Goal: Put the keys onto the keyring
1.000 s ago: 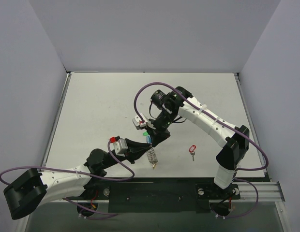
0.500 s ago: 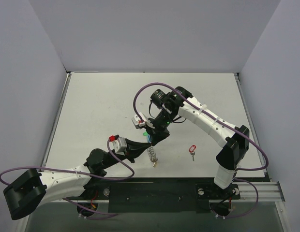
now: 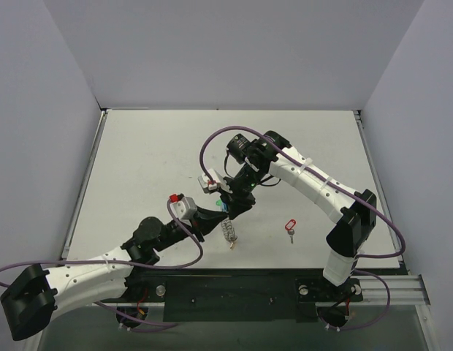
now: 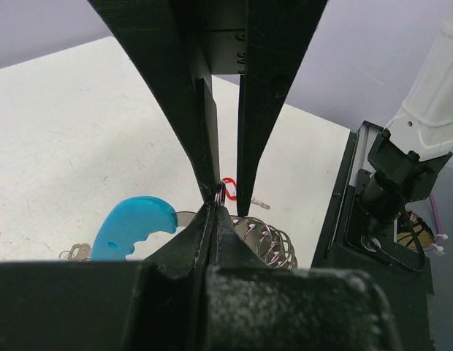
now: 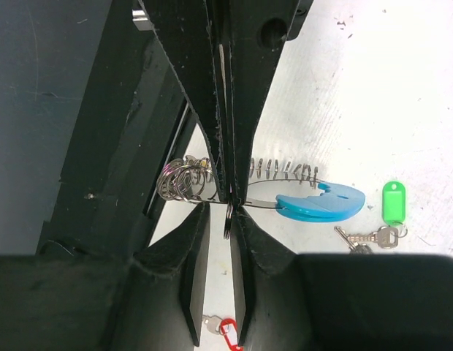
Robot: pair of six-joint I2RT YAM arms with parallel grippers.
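Observation:
The keyring (image 5: 318,203), with its curved light-blue tag, thin metal strip and bunch of silver rings (image 5: 184,179), hangs well above the table between my two grippers. My left gripper (image 4: 214,208) is shut on a small ring at the strip. My right gripper (image 5: 221,206) faces it tip to tip, jaws slightly apart, and the small ring (image 5: 228,219) hangs in the gap against one finger. From above, the left gripper (image 3: 214,216) and the right gripper (image 3: 232,206) meet over the keyring (image 3: 228,232). A green-tagged key (image 5: 391,201) and a red-tagged key (image 3: 289,227) lie on the table.
The table's black front rail (image 3: 234,289) runs below the keyring. The right arm's base (image 4: 402,183) stands at the right of the left wrist view. A purple cable (image 3: 212,146) loops over the right forearm. White walls enclose the table.
My left gripper has closed on the keyring's ring and its arm has shifted slightly up and right. My right gripper has parted its jaws a little.

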